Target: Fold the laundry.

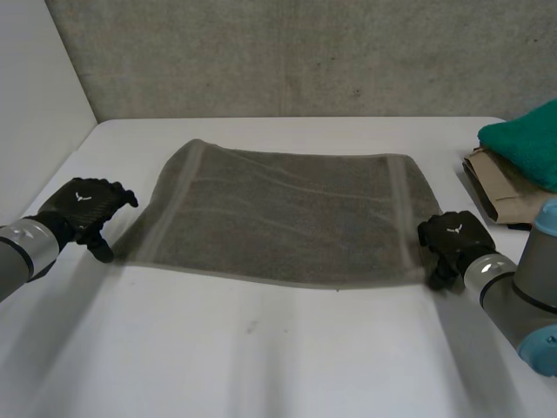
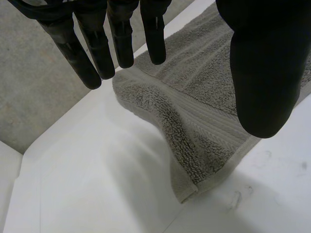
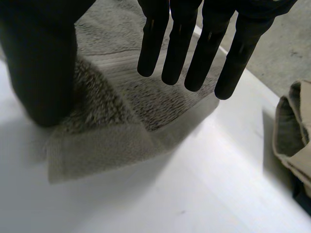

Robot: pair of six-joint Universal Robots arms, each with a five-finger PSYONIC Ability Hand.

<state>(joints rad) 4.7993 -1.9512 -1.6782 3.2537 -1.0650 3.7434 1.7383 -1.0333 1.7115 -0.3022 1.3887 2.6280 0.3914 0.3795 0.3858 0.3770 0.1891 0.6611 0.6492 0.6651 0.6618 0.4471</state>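
Observation:
A grey towel (image 1: 278,213) lies spread flat on the white table (image 1: 287,348). My left hand (image 1: 83,205) hovers just off the towel's left edge, clear of the cloth. In the left wrist view its fingers (image 2: 97,48) are straight and apart from the thumb, above the towel (image 2: 204,111) near its near left corner, holding nothing. My right hand (image 1: 452,239) sits at the towel's near right corner. In the right wrist view its fingers (image 3: 180,43) are straight over that corner of the towel (image 3: 146,107), the thumb low beside the cloth, with nothing pinched.
A teal cloth (image 1: 526,139) lies on a folded beige cloth (image 1: 496,187) at the table's right edge, close to my right arm; the beige cloth (image 3: 291,131) lies to the right of the right hand. A concrete wall stands behind the table.

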